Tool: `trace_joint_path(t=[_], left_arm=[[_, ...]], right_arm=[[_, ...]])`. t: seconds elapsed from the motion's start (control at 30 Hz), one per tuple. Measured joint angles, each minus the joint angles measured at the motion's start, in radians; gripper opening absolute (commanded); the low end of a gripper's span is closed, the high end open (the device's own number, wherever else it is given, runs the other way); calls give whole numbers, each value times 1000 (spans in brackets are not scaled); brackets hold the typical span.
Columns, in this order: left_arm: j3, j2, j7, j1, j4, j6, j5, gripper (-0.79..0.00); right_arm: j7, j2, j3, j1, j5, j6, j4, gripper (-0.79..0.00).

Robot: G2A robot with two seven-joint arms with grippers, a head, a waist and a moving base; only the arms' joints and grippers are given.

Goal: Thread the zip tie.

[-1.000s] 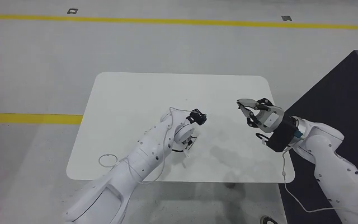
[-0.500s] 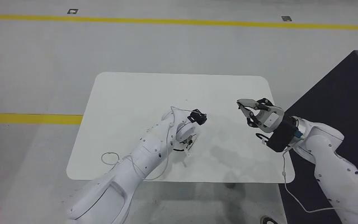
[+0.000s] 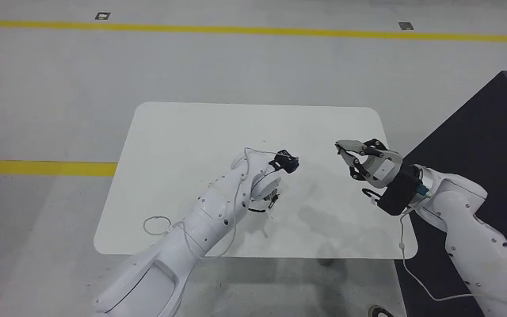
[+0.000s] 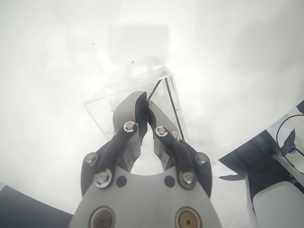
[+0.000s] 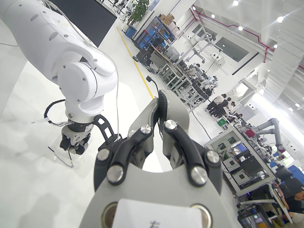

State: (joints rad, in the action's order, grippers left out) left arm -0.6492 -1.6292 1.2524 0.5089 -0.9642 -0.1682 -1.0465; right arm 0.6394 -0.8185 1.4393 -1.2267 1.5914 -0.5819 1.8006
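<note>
Left hand (image 4: 146, 96), right hand (image 5: 159, 97) each clamp a zip tie (image 5: 149, 79); white table (image 3: 198, 135) (workshop (image 5: 201, 77) behind)

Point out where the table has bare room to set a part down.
Free: the table's far strip, edge to edge, and the near right corner. Crowded: the middle, where the left pincer pinches a black strap over a clear box and the right pincer holds a zip tie.

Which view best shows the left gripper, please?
The left wrist view: up close, the left gripper is shut on a zip tie. The right wrist view shows it farther off, the top view from above.
</note>
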Motion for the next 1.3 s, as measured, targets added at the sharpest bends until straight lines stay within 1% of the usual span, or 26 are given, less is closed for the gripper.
trace_joint_path(t=[0.1,0.13,0.2,0.3,0.43,0.63,0.93,1.1,1.3], left_arm=[[-21,15,27,22,-35,11,-29,-785],[-26,19,32,29,-39,11,-35,-767],[-32,24,36,41,-43,2,-41,-705],[-30,24,40,49,-42,1,-55,-668],[-28,21,41,49,-34,-5,-55,-659],[-16,11,45,45,-15,-17,-48,-668],[6,-11,26,26,46,-21,-40,-668],[9,-20,3,17,73,-24,-38,-653],[9,-26,5,14,72,-21,-37,-637]], right_arm=[[0,0,0,0,0,0,0,-785],[0,0,0,0,0,0,0,-785],[0,0,0,0,0,0,0,-785],[0,0,0,0,0,0,0,-785],[0,0,0,0,0,0,0,-785],[0,0,0,0,0,0,0,-785],[0,0,0,0,0,0,0,-785],[0,0,0,0,0,0,0,-785],[0,0,0,0,0,0,0,-785]])
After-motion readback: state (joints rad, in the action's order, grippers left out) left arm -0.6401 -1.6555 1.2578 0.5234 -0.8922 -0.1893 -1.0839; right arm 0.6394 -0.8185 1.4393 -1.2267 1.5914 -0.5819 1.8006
